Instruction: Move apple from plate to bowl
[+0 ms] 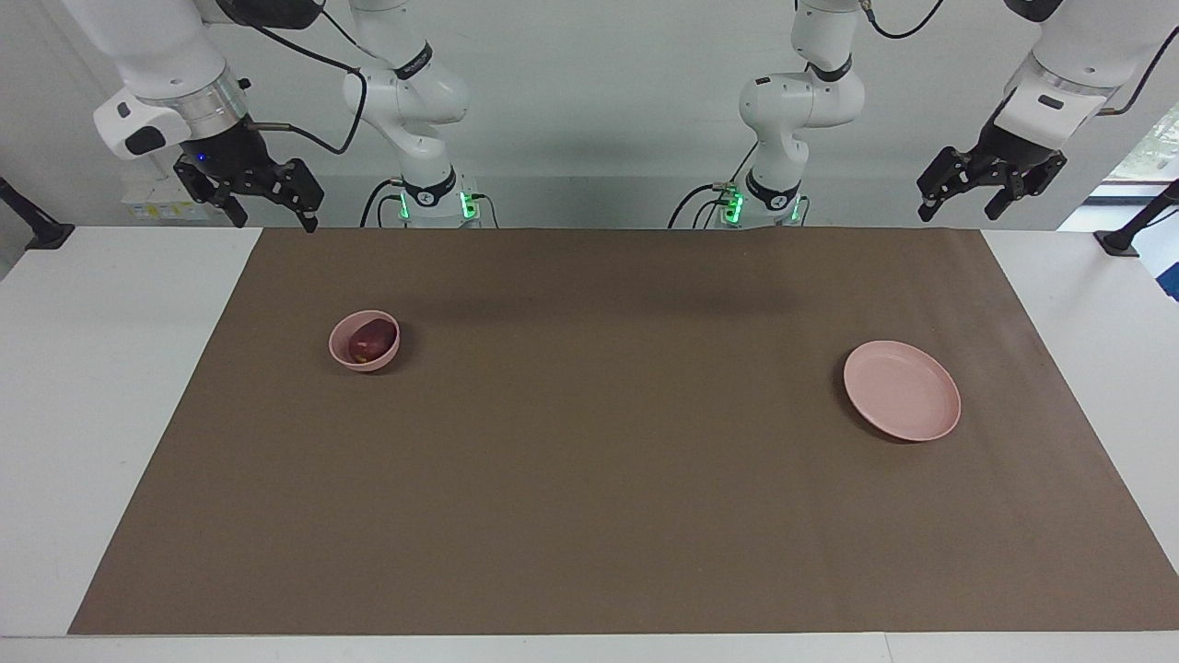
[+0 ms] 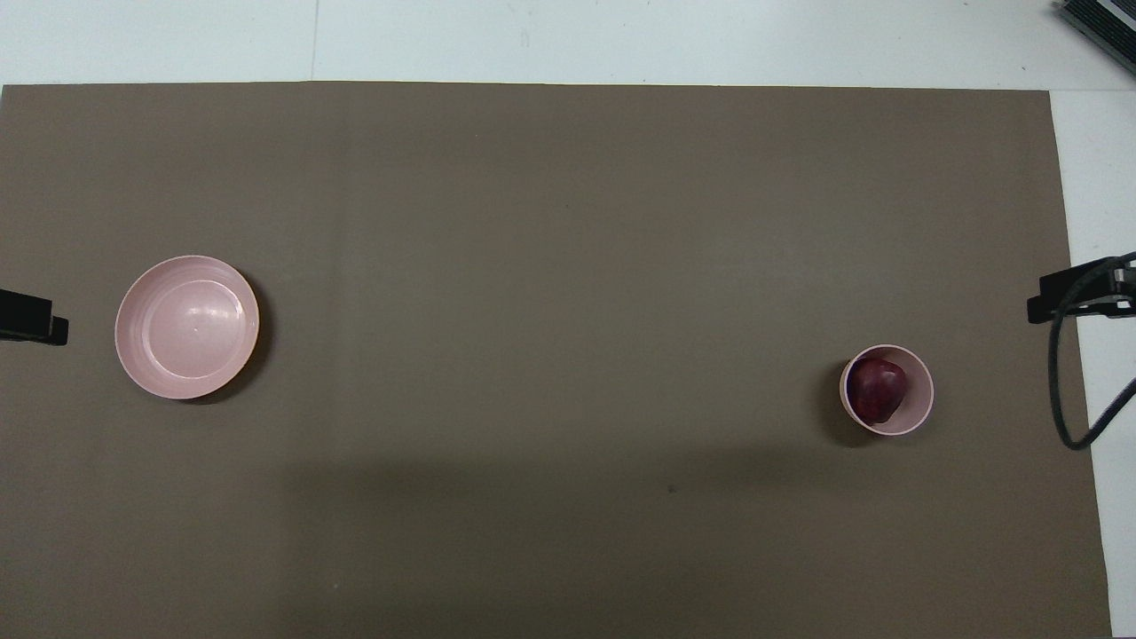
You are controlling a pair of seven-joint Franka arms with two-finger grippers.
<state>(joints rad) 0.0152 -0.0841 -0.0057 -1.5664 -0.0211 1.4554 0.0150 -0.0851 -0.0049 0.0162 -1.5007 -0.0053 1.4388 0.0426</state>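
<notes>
The dark red apple (image 1: pixel 368 343) lies inside the small deep pink bowl (image 1: pixel 343 354), toward the right arm's end of the brown mat; both also show in the overhead view, the apple (image 2: pixel 879 389) within the bowl (image 2: pixel 921 408). The flat pink plate (image 1: pixel 903 390) sits bare toward the left arm's end and also shows in the overhead view (image 2: pixel 186 326). My right gripper (image 1: pixel 276 221) hangs open and empty, raised over the middle of the mat's right-arm end. My left gripper (image 1: pixel 958 215) hangs open and empty, raised by the middle of the mat's left-arm end. Both arms wait.
A brown mat (image 1: pixel 589 460) covers most of the white table (image 1: pixel 92 368). Black clamp stands sit at both table ends (image 1: pixel 37 235) (image 1: pixel 1128 239). A black cable (image 2: pixel 1065 390) loops near the right gripper.
</notes>
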